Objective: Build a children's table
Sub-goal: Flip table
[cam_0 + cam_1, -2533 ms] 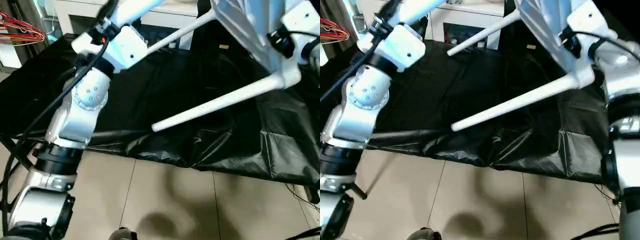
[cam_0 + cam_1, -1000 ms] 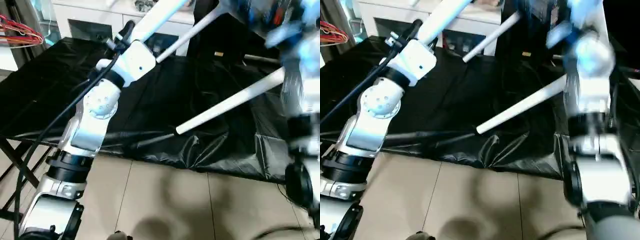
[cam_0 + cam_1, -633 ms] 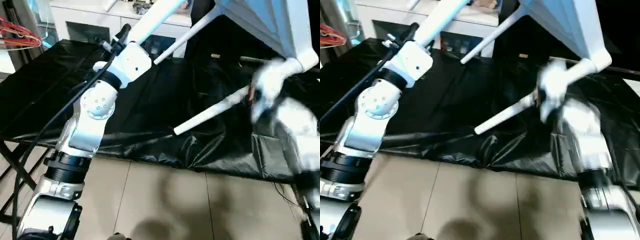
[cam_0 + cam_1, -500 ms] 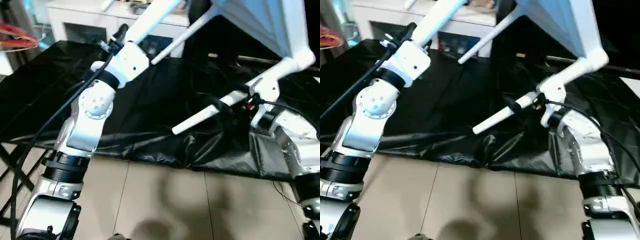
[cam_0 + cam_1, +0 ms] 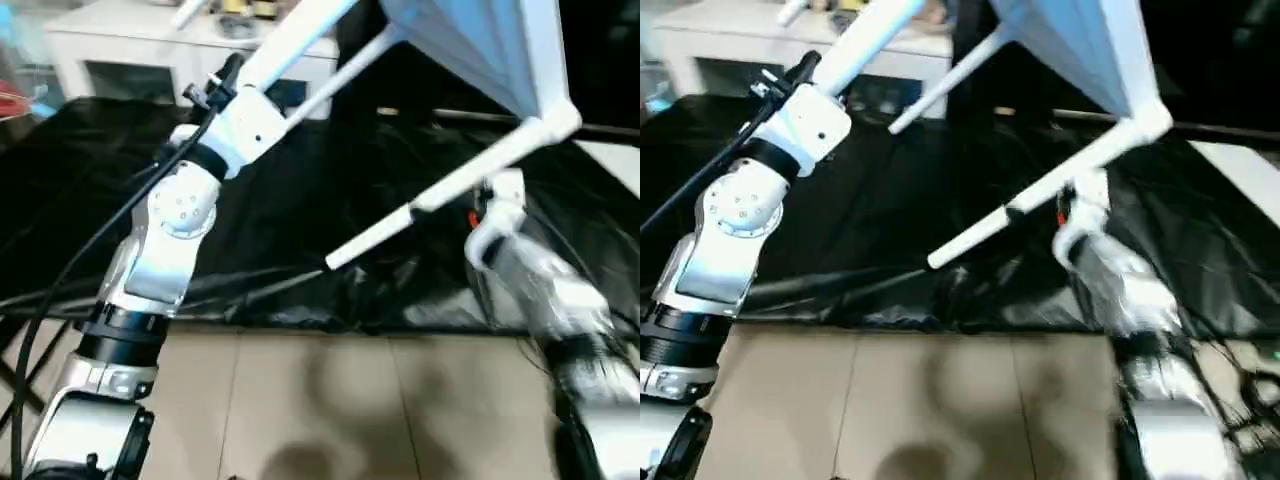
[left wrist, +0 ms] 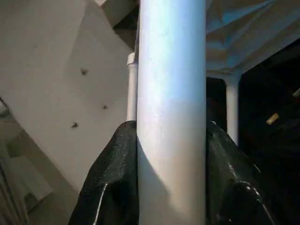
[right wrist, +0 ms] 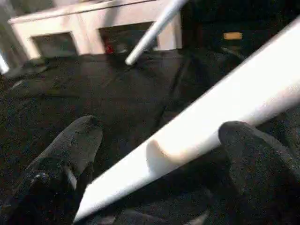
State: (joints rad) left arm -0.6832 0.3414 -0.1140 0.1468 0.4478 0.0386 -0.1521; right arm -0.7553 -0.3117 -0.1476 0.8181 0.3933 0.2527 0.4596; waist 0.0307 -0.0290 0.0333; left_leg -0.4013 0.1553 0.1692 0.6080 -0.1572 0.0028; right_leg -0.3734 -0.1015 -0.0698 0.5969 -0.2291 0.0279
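The left gripper (image 6: pixel 171 187), two black fingers on a silver forearm, is clamped around a long white tubular plastic leg (image 6: pixel 171 93); in its wrist view one finger (image 6: pixel 110 183) presses each side of the tube, which runs straight up between them. In the head views that held leg (image 5: pixel 290 35) rises from the white wrist block away from the robot, toward the top of the picture.

The right gripper (image 7: pixel 159 173) stands wide apart. Its two black fingertips (image 7: pixel 70 145) flank a second white tubular leg (image 7: pixel 206 126), which crosses slantwise between them. The pictures do not settle whether either fingertip touches it, and nothing is gripped. In the head views this leg (image 5: pixel 440 190) slopes down from a round corner socket (image 5: pixel 555 120), its free end (image 5: pixel 335 260) hanging beyond the gripper on the side toward the left arm.

Above and beyond both grippers, the white rectangular plastic tabletop (image 5: pixel 490 45) of the children's table is held up tilted in the air, its underside facing the camera. A third white leg (image 5: pixel 345 70) slants out from the tabletop, between the two arms.

Below and behind the grippers lies a large table draped in crinkled black sheeting (image 5: pixel 300 190), with beige floor tiles (image 5: pixel 330 400) nearest the robot. Farthest back, past the left gripper, stands a white cabinet (image 5: pixel 130 50) with small items on top.
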